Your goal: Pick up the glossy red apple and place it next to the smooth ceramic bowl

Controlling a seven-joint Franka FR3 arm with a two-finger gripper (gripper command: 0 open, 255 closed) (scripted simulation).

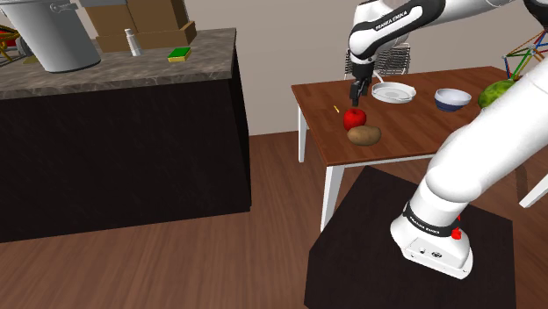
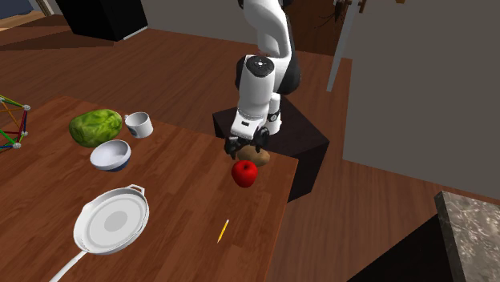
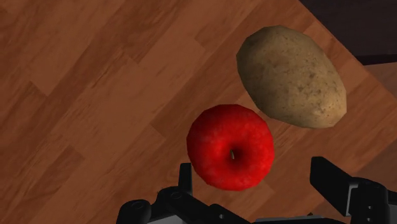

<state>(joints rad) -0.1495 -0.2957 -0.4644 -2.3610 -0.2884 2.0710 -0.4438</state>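
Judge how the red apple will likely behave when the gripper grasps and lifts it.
The apple looks round and smooth, so it may slip or roll if the open gripper closes off-centre. It appears rigid, so it should probably keep its shape when squeezed. The potato lies close beside it and could get nudged.

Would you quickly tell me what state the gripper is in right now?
Gripper: open, holding nothing, poised just above the red apple.
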